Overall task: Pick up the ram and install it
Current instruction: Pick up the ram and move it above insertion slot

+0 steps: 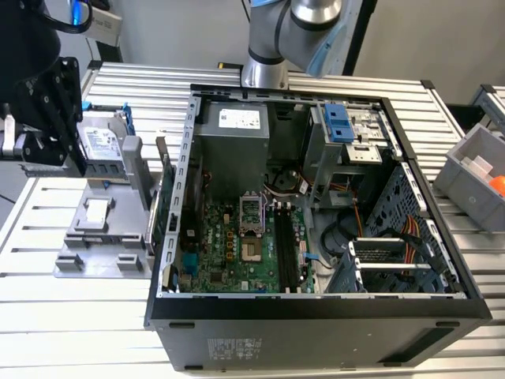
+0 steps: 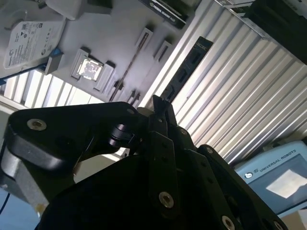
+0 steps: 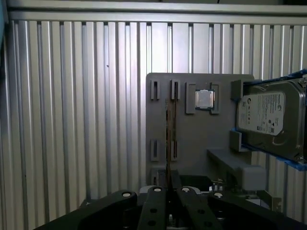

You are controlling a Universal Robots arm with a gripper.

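Early days: ram (image 3: 168, 134) is lifted out of the grey holder (image 3: 192, 143), in the gripper's fingers. Gripper (image 3: 169, 190) hovers over the holder; grip state, holding the ram. Mobo slots (image 1: 286, 245), on the exterior view's right of the holder, look unfilled.

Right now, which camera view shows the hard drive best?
The first wrist view: the hard drive faces the camera, label nearly whole. The exterior view shows it slanted; the second wrist view cuts part off.
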